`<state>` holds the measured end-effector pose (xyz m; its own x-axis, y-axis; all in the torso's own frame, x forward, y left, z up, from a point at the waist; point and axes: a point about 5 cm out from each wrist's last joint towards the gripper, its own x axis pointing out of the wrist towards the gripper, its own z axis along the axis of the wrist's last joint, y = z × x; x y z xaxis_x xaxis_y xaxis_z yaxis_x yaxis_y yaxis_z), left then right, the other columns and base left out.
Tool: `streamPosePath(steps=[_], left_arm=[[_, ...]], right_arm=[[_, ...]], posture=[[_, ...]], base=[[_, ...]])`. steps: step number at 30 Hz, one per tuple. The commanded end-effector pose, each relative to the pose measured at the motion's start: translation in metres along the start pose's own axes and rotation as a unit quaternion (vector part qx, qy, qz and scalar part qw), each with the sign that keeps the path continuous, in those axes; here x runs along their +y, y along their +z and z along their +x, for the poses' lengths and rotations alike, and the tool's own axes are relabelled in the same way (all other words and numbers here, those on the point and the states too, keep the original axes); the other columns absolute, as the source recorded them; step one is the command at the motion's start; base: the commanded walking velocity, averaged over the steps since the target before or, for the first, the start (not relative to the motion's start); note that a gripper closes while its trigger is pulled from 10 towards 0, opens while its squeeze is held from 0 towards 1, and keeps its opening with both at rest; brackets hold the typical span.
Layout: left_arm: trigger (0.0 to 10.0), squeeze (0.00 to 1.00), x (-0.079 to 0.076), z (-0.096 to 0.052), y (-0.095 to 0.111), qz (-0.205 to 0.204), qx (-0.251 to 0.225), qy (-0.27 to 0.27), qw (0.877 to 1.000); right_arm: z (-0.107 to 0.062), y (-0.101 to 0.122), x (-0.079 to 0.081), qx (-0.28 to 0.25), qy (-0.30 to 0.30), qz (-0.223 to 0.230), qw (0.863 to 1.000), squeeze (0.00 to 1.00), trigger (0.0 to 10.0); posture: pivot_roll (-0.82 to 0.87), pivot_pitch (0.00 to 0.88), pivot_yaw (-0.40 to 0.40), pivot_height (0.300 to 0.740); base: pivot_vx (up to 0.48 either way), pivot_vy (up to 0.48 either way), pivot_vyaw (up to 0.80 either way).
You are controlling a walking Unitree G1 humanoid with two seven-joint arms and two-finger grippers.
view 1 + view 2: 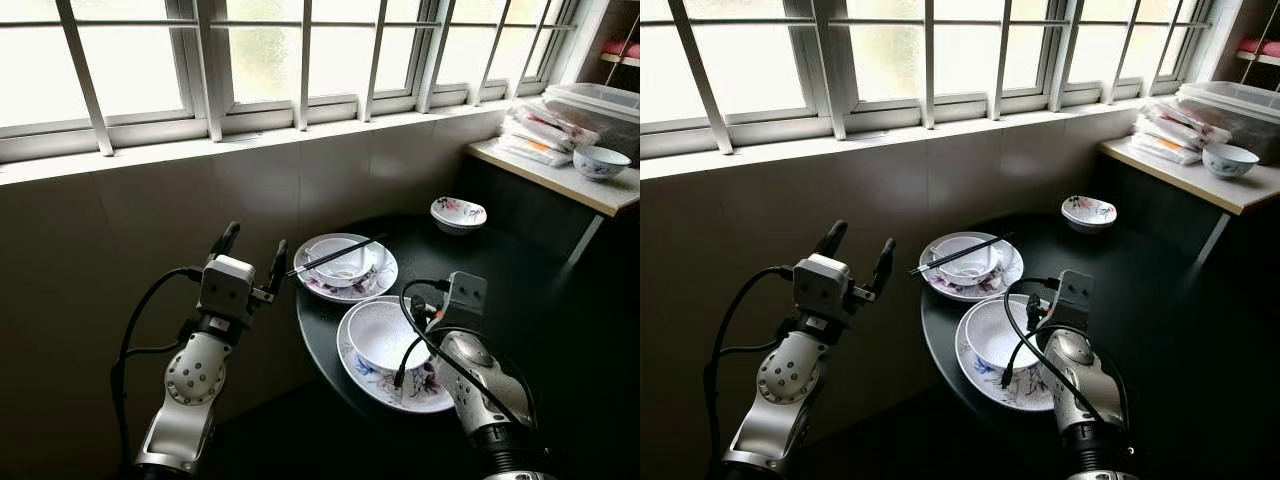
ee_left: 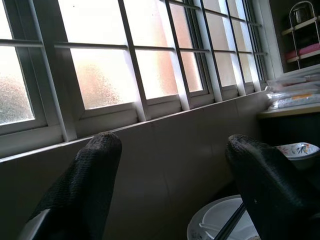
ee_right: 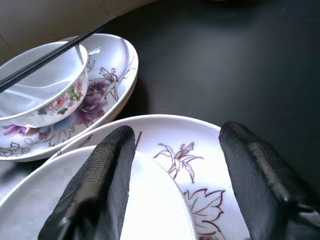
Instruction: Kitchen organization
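Floral-printed white ceramic plates sit on the round black desk [image 1: 520, 290] under the barred window [image 1: 300, 60]. Left eye view: near plate [image 1: 372, 382] carries a plain white bowl [image 1: 385, 333]; far plate [image 1: 325, 285] carries a small flowered bowl [image 1: 343, 262] with black chopsticks [image 1: 335, 256] laid across its rim. Another small flowered bowl [image 1: 458, 212] stands alone farther back. Left tool [image 1: 252, 256] held off the desk edge, fingers spread, empty. Right arm's wrist over the near plate; a blue-and-white bowl [image 1: 600, 160] on a pale side shelf [image 1: 560, 180].

Left wrist view: left fingers [image 2: 85, 185] wide apart, nothing between, facing the window wall.

Right wrist view: right tool [image 3: 175, 185] open, empty, just above the near plate's rim [image 3: 200, 145].
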<state>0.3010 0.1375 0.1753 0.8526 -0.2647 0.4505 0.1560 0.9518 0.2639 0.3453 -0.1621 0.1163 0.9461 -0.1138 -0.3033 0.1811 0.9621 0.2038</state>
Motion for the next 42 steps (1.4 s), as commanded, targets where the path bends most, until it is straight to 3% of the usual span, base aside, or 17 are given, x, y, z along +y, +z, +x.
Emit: streamPosePath(steps=[1, 11, 12, 14, 15, 18, 19, 20, 21, 28, 33, 36, 42], left_arm=[[10.0, 0.00, 0.002, 0.000, -0.001, 0.005, 0.005, -0.002, 1.000], [10.0, 0.00, 0.000, 0.000, -0.002, 0.006, 0.009, -0.004, 1.000], [10.0, 0.00, 0.000, 0.001, -0.003, 0.007, 0.010, -0.004, 1.000], [10.0, 0.00, 0.000, 0.001, -0.003, 0.007, 0.010, -0.004, 1.000], [10.0, 0.00, 0.001, 0.001, -0.003, 0.008, 0.012, -0.004, 1.000], [10.0, 0.00, 0.001, 0.001, -0.004, 0.009, 0.014, -0.004, 1.000], [10.0, 0.00, 0.001, 0.001, -0.004, 0.009, 0.014, -0.004, 1.000], [10.0, 0.00, 0.001, 0.001, -0.004, 0.009, 0.015, -0.004, 1.000], [10.0, 0.00, 0.001, 0.001, -0.004, 0.010, 0.016, -0.004, 1.000], [10.0, 0.00, 0.001, 0.000, -0.005, 0.011, 0.019, -0.004, 1.000], [10.0, 0.00, 0.001, 0.001, -0.006, 0.013, 0.020, -0.003, 1.000], [10.0, 0.00, 0.002, 0.001, -0.006, 0.013, 0.020, -0.003, 1.000], [10.0, 0.00, 0.002, 0.000, -0.007, 0.010, 0.024, 0.001, 1.000]], right_arm=[[-0.001, -0.003, -0.004, 0.019, -0.012, -0.018, 1.000, 0.00, 10.0], [-0.003, -0.021, 0.000, 0.085, 0.005, -0.001, 0.996, 0.00, 10.0], [-0.004, -0.026, 0.000, 0.107, 0.003, 0.026, 0.994, 0.00, 10.0], [-0.004, -0.028, 0.000, 0.115, 0.003, 0.036, 0.993, 0.00, 10.0], [-0.004, -0.031, 0.001, 0.129, 0.007, 0.047, 0.990, 0.00, 8.1], [-0.005, -0.034, 0.003, 0.147, 0.017, 0.058, 0.987, 0.00, 7.7], [-0.005, -0.036, 0.005, 0.155, 0.024, 0.070, 0.985, 0.00, 5.3], [-0.006, -0.037, 0.006, 0.160, 0.028, 0.079, 0.984, 0.00, 0.8], [-0.007, -0.038, 0.006, 0.161, 0.030, 0.091, 0.982, 0.00, 0.0], [-0.007, -0.037, 0.003, 0.163, 0.016, 0.109, 0.980, 0.00, 0.0], [-0.006, -0.028, 0.002, 0.132, 0.010, 0.114, 0.985, 0.00, 0.0], [-0.006, -0.009, 0.002, 0.067, 0.008, 0.103, 0.992, 0.00, 0.0], [-0.011, 0.030, 0.009, -0.050, 0.037, 0.105, 0.993, 0.00, 0.0]], posture=[[-0.03, 0.000, -0.049, 0.740], [-0.04, 0.000, -0.049, 0.740], [-0.04, 0.000, -0.049, 0.740], [-0.04, 0.000, -0.049, 0.740], [-0.04, 0.000, -0.049, 0.740], [-0.04, 0.000, -0.048, 0.740], [-0.04, 0.000, -0.048, 0.740], [-0.04, 0.000, -0.048, 0.740], [-0.04, 0.000, -0.049, 0.740], [-0.04, 0.000, -0.048, 0.740], [-0.04, 0.000, -0.047, 0.740], [-0.04, 0.000, -0.048, 0.740], [-0.04, 0.000, -0.049, 0.740]], base=[[0.000, 0.000, 0.00], [0.000, 0.000, 0.00], [0.000, 0.000, 0.00], [0.000, 0.000, 0.00], [0.000, 0.000, 0.00], [0.000, 0.000, 0.00], [0.000, 0.000, 0.00], [0.000, 0.000, 0.00], [0.000, 0.000, 0.00], [0.000, 0.000, 0.00], [0.000, 0.000, 0.00], [0.000, 0.000, 0.00], [0.000, 0.000, 0.10]])
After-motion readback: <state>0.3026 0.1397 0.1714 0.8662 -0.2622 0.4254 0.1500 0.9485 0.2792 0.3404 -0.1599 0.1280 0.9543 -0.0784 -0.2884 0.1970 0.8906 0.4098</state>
